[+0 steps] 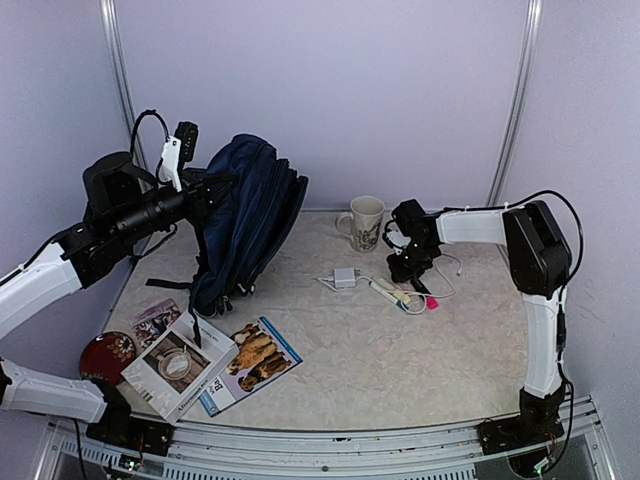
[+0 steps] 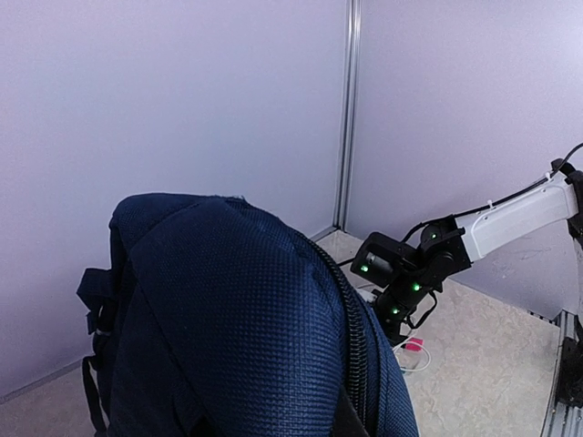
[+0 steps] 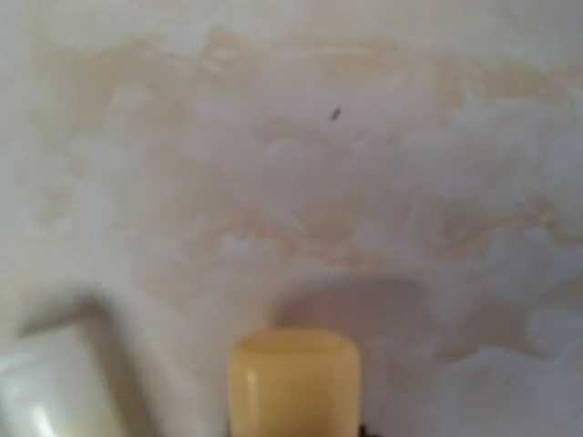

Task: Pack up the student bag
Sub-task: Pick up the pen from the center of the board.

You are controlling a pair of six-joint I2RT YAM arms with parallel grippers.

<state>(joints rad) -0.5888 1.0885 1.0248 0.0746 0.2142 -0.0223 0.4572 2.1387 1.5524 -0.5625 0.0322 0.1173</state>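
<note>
On the left, the left arm's fingers [image 1: 207, 186] are pinched nearly shut on the top of the bag [image 1: 245, 225], holding it upright at the back left of the counter [image 1: 400, 370], behind some booklets [image 1: 215, 365]. Moving right past a mug [image 1: 365, 222] and a white charger [image 1: 344, 278], the right arm's fingers [image 1: 402, 270] sit low over a yellowish tube [image 3: 293, 382]; how wide they are I can't tell. An off-centre pinch could shoot the tube away, and a slipping left grip would let the bag slump.
</note>
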